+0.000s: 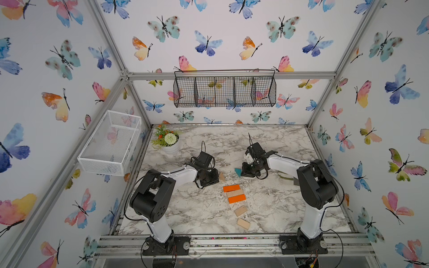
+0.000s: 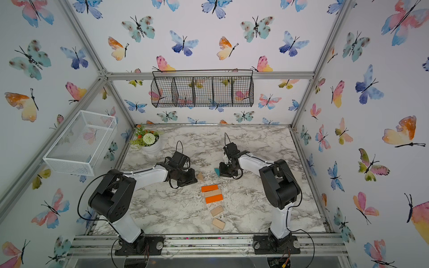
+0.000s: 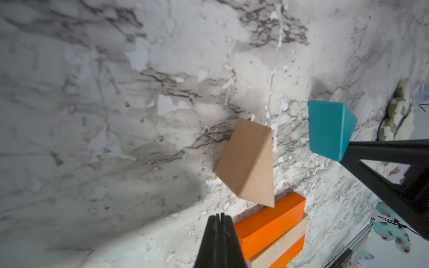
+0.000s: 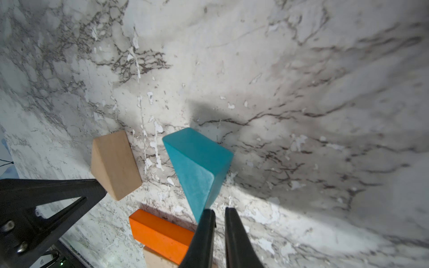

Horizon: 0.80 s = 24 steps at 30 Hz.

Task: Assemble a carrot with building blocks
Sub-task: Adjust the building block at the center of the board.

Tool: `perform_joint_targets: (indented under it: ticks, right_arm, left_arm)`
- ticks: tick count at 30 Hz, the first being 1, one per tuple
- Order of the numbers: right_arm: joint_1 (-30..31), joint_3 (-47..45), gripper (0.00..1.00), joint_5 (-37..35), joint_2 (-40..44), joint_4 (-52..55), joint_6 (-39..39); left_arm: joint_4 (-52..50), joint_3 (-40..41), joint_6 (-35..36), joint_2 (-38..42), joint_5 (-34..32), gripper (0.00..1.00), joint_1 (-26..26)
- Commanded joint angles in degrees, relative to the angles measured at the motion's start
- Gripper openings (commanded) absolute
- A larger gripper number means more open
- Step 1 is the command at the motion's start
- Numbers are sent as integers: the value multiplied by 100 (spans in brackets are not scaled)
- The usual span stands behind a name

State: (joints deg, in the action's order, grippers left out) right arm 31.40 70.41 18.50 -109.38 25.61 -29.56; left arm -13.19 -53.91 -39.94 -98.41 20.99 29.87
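The carrot's striped row lies mid-table in both top views: an orange bar (image 1: 231, 188), a tan bar (image 1: 235, 193) and a second orange bar (image 1: 236, 198) lie side by side. Two small tan blocks (image 1: 240, 210) (image 1: 243, 224) follow, a little apart. Beyond the row lie a natural-wood triangle (image 3: 246, 162) and a teal triangle (image 4: 199, 167), separate from each other. My left gripper (image 3: 219, 214) is shut and empty, low beside the wood triangle. My right gripper (image 4: 220, 210) is open by a narrow gap with nothing in it. One of its fingers (image 4: 207, 215) is at the teal triangle's tip.
A grey-and-cream glove (image 1: 285, 177) lies on the table behind the right arm. A potted flower (image 1: 170, 143) stands at the far left corner. On the left wall hangs a white mesh basket (image 1: 111, 141), and on the back wall a black wire one (image 1: 225, 90).
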Motion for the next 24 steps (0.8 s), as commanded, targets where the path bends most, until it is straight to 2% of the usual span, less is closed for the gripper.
perform_joint_targets:
  ticks: [1,10,24]
  right_arm:
    - [101,132,14,198,-234,42,131]
    - [169,318,14,232,-355,118,272]
    - [235,539,14,354,-505,159,399]
  left_arm:
    - [284,-135,-148,-136,314,0,64]
    - [677,-211,-340,-426,505,0,87]
    - [629,-577,-253,-707,549,0,98]
